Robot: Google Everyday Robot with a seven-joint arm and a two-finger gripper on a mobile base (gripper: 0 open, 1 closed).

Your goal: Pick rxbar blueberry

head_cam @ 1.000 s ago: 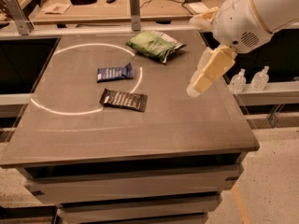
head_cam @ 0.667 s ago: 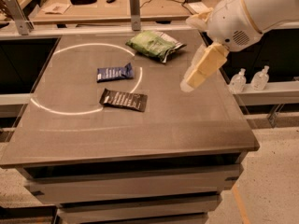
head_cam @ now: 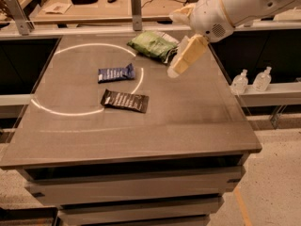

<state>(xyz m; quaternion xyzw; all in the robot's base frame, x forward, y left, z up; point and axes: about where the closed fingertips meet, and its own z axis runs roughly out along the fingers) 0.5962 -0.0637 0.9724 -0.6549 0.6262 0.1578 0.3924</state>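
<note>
The rxbar blueberry (head_cam: pixel 116 73) is a small flat navy-blue wrapper with pale lettering, lying on the grey table (head_cam: pixel 188 121) left of centre, inside the white circle. A dark brown bar wrapper (head_cam: pixel 124 100) lies just in front of it. My gripper (head_cam: pixel 175 72) hangs from the white arm at the upper right. It is above the table, right of the blue bar and well apart from it, just in front of the green bag (head_cam: pixel 154 45). It holds nothing that I can see.
A crinkled green bag lies at the back of the table. A white circle (head_cam: pixel 61 111) is marked on the tabletop. Two clear bottles (head_cam: pixel 251 80) stand on a low shelf to the right. A cluttered wooden bench (head_cam: pixel 94 6) runs behind.
My gripper and arm have moved left and toward the back of the table, closer to the green bag. The bars and bag have not moved.
</note>
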